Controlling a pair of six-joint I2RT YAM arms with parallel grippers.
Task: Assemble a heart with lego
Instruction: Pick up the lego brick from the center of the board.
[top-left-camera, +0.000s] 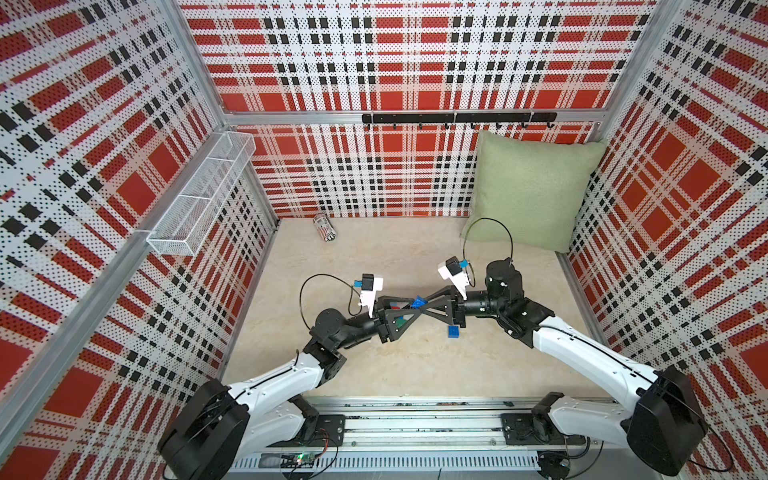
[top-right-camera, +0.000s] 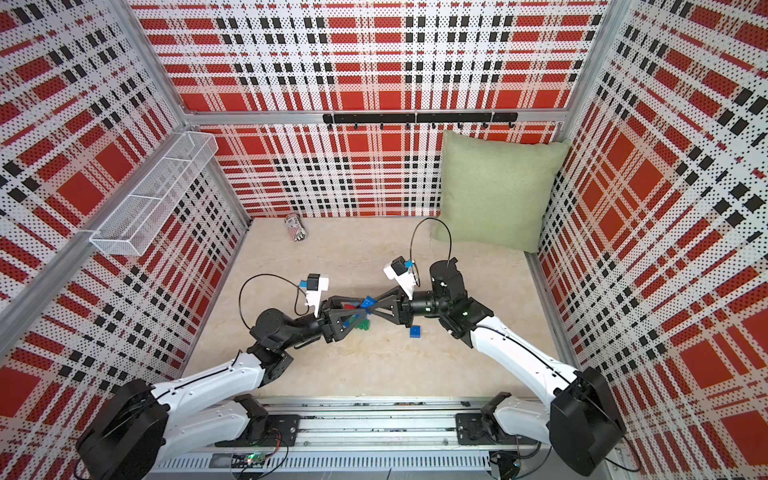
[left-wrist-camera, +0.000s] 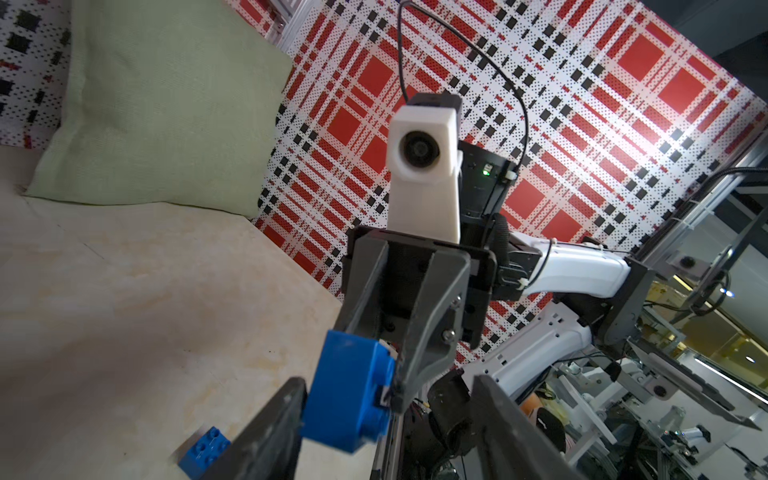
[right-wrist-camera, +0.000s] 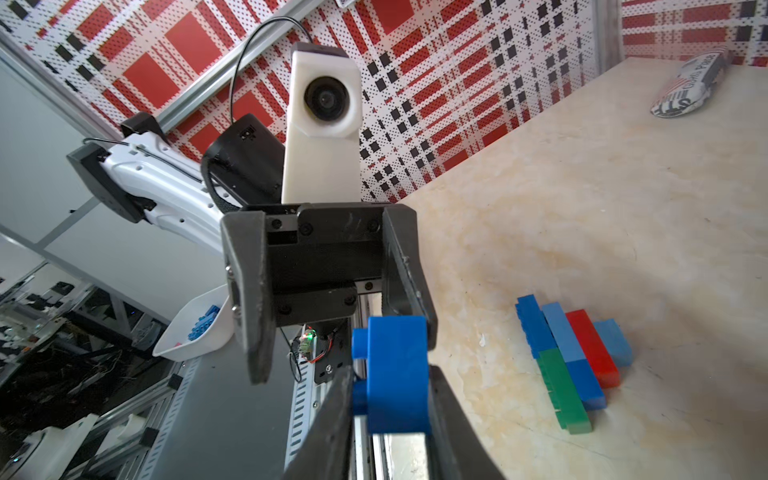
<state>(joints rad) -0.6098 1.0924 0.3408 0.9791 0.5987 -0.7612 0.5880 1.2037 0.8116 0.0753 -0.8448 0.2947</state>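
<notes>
Both grippers meet above the table's middle around one small blue lego brick (top-left-camera: 417, 302) (top-right-camera: 366, 303). My right gripper (right-wrist-camera: 390, 376) is shut on this brick (right-wrist-camera: 397, 345), one finger on each side. My left gripper (left-wrist-camera: 386, 384) is open; the brick (left-wrist-camera: 349, 395) sits beside one finger, with a wide gap to the other. The heart (right-wrist-camera: 573, 357), a flat cluster of blue, red and green bricks, lies on the table below and is partly hidden under the left gripper (top-left-camera: 415, 308) in both top views. A loose blue brick (top-left-camera: 454, 331) (left-wrist-camera: 203, 451) lies under the right gripper (top-left-camera: 423, 306).
A striped can (top-left-camera: 325, 227) lies at the back of the table. A green pillow (top-left-camera: 532, 187) leans in the back right corner. A wire basket (top-left-camera: 199, 195) hangs on the left wall and a hook rail (top-left-camera: 457, 118) on the back wall.
</notes>
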